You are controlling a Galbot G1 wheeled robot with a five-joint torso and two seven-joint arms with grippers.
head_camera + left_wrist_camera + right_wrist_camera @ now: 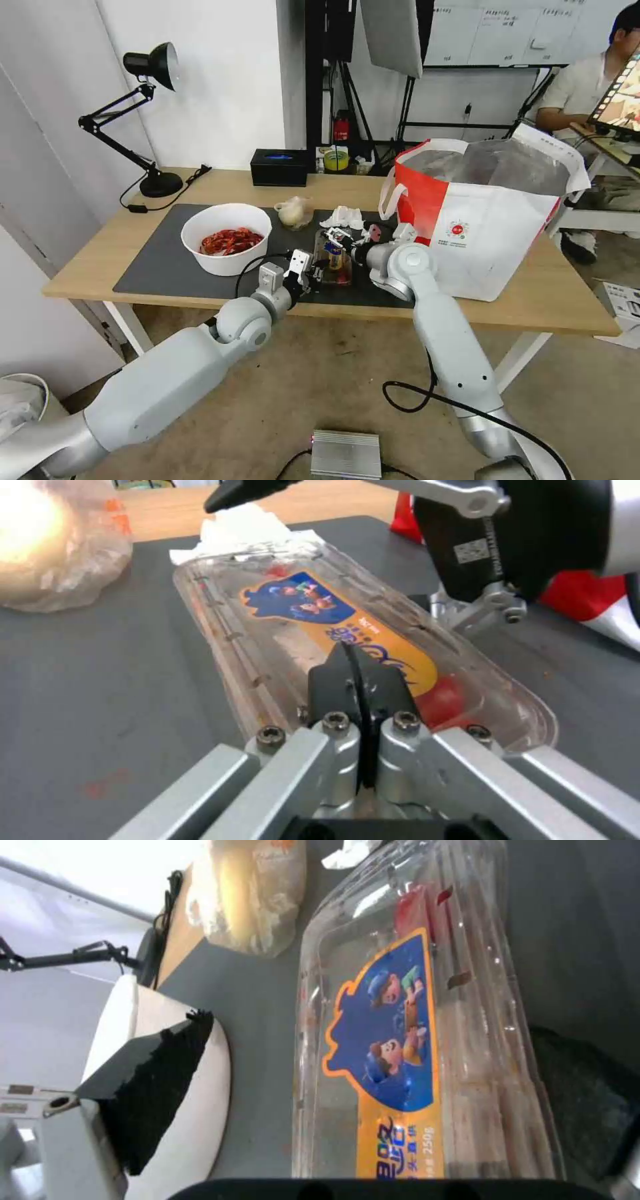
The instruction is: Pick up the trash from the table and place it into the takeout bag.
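The left gripper (360, 680), fingers pressed together, is nosing the clear tray (347, 625) just ahead; the right gripper (347, 241) is straddling it spread. If pinched unevenly, it may skid.

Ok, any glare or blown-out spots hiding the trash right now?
Left wrist view: the small bag is blown out to a white-yellow glow at its corner; tray label reads fine. Right wrist view: bright streaks glare on the tray lid, and the wall behind is washed out. Head view: even light, bowl clear.
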